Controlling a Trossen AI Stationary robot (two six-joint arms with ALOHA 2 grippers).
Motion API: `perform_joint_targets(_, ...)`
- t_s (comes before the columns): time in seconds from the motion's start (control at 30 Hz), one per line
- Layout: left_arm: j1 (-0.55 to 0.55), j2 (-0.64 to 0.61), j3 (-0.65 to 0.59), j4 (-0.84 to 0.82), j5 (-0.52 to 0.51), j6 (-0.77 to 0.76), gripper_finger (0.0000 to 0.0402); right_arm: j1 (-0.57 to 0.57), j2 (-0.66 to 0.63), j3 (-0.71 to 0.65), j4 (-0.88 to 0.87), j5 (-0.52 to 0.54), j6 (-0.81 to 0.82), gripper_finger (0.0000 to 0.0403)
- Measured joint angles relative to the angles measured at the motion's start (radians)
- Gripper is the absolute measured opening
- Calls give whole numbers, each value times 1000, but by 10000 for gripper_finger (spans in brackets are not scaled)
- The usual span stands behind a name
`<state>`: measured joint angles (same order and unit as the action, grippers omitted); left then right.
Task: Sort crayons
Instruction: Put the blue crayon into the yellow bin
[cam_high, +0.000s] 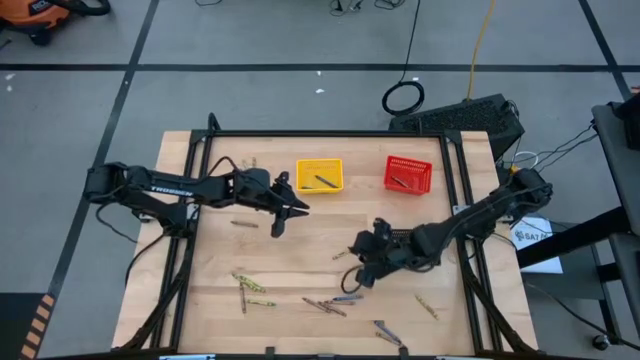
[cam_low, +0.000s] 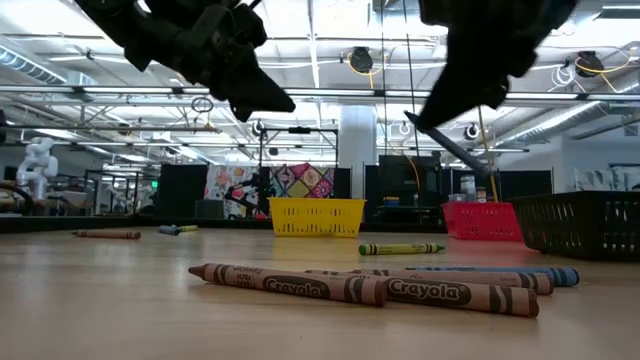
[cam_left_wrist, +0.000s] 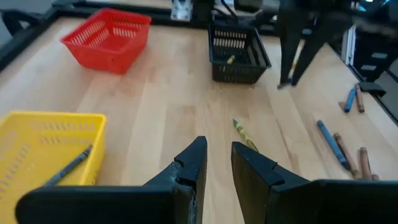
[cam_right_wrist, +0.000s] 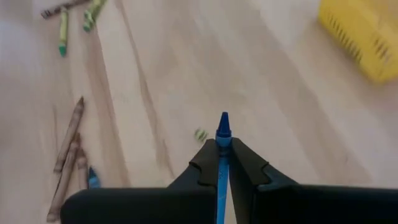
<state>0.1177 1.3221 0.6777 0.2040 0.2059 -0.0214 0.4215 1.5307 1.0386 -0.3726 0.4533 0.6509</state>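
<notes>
Blue crayon (cam_right_wrist: 222, 140) is pinched in the right gripper (cam_right_wrist: 222, 163); left gripper (cam_left_wrist: 216, 163), spread, holds nothing. Few crayons are binned; most remain across the near worktop (cam_high: 300, 255).

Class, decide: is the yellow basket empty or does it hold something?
Not empty. The yellow basket holds one dark crayon lying inside it, seen in both the high and left wrist views.

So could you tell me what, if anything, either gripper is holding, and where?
The right gripper pinches a blue crayon near its tip, the point sticking out past the fingers. The left gripper holds nothing.
</notes>
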Motion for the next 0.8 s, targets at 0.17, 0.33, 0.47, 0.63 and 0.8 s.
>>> perform_joint_targets(0.17, 0, 26, 0, 32, 25, -25, 77, -53, -57, 0, 87, 42, -167, 0)
perform_joint_targets(0.33, 0, 45, 0, 106, 59, -57, 77, -86, -100, 0, 207, 49, -342, 0)
perform_joint_targets(0.47, 0, 62, 0, 152, 59, -137, 77, -108, -112, 0, 316, 48, -480, 0)
perform_joint_targets(0.63, -2, 73, 0, 217, 59, -180, 77, -145, -114, 0, 402, 48, -594, 0)
perform_joint_targets(0.8, -3, 73, 0, 274, 60, -183, 77, -186, -114, 0, 450, 46, -615, 0)
